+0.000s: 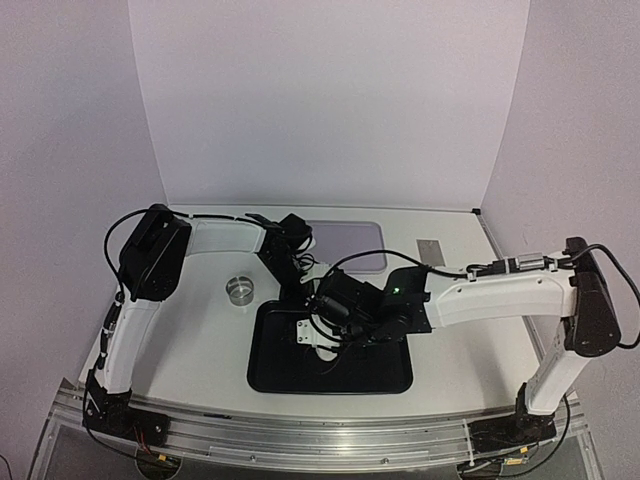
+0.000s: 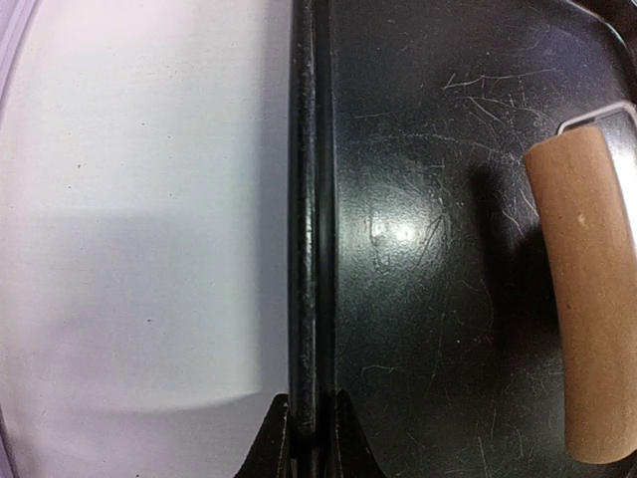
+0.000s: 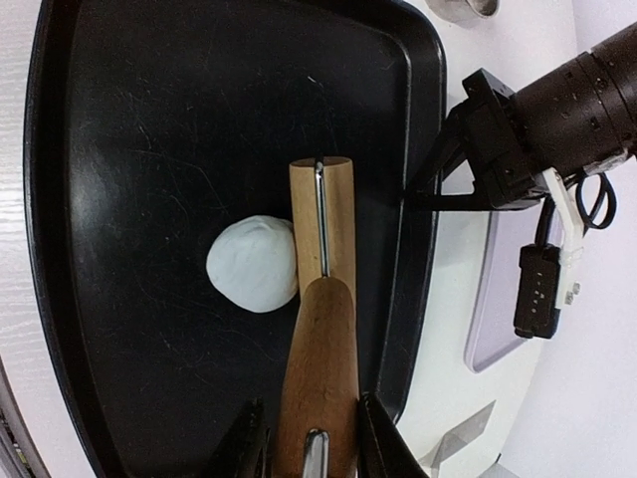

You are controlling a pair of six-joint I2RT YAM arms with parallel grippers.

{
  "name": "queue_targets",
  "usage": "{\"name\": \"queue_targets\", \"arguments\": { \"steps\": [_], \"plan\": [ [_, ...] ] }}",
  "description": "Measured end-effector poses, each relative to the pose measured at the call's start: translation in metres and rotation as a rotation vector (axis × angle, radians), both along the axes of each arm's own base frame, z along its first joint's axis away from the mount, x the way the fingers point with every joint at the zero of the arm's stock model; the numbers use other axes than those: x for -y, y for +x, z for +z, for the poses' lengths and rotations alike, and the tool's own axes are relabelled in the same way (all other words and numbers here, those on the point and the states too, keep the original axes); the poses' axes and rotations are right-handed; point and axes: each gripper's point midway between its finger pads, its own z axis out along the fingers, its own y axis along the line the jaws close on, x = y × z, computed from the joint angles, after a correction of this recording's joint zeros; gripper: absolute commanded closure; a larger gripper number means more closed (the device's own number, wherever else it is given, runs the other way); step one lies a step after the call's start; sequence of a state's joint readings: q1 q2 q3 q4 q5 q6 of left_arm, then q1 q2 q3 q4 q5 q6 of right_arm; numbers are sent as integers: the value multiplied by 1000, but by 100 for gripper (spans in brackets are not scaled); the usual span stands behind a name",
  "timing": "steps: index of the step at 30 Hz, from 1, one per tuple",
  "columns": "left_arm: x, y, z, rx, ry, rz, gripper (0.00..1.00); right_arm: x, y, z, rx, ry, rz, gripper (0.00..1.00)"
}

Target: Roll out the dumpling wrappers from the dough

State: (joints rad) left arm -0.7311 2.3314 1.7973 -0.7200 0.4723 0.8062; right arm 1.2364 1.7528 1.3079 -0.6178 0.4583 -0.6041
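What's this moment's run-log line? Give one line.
left tool shut on tray rim | right tool grips roller | roller beside dough ball

On my feed the tray (image 1: 268,376) is glossy black with fine pale scratches all over. The dough lump (image 3: 254,264) in it is plain white, and the roller (image 3: 323,344) is light tan wood with a silver rod. The table (image 1: 200,340) is white and the far mat (image 1: 350,240) pale lilac. Left arm (image 1: 225,238) and right arm (image 1: 500,295) are white with black joints.
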Motion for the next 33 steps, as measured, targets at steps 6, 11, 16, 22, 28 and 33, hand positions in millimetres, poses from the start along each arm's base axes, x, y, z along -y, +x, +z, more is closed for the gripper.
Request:
{"name": "queue_targets", "arguments": {
  "steps": [6,11,16,22,28,33],
  "plan": [
    [0,0,0,0,0,0,100,-9,12,34,69,28,-42,100],
    [0,0,0,0,0,0,100,-9,3,48,68,66,-18,100],
    [0,0,0,0,0,0,100,-3,-17,35,16,42,28,100],
    [0,0,0,1,0,-1,100,-5,-23,12,-19,-12,52,100],
    [0,0,0,1,0,-1,100,-7,-21,7,-6,-4,49,100],
    [0,0,0,1,0,-1,100,-5,-21,3,8,-1,45,100]
  ]
}}
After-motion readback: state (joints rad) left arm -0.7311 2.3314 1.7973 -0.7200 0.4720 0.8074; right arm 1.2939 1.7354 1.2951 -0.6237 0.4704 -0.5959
